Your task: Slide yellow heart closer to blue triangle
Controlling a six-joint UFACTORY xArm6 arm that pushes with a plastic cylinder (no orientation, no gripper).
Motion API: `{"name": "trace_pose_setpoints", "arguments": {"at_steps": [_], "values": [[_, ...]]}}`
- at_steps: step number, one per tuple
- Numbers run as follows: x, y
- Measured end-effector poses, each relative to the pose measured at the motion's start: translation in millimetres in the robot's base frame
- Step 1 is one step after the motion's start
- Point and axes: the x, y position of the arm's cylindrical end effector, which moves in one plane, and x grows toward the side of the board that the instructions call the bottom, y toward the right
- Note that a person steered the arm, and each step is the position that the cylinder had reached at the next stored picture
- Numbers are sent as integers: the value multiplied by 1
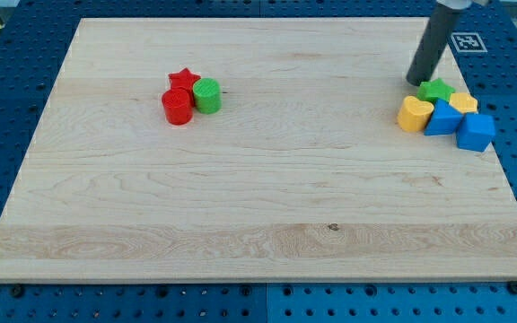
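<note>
The yellow heart (414, 114) lies at the view's right, touching the left side of the blue triangle (442, 118). My tip (414, 82) rests on the board just above and left of this cluster, close to the green star (436, 89), a short gap above the yellow heart. The dark rod rises from the tip toward the view's top right.
A yellow block (463, 102) and a blue cube (476, 132) sit against the triangle's right side. At upper left, a red star (184, 80), a red cylinder (177, 106) and a green cylinder (207, 95) cluster together. The board's right edge (501, 144) is near the blue cube.
</note>
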Motion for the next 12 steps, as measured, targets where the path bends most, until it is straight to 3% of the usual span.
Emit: {"name": "trace_pose_setpoints", "arguments": {"at_steps": [1,3,4,7,9,12], "values": [[-14,-53],[6,-157],[6,-174],[16,-171],[51,-100],[61,-30]]}}
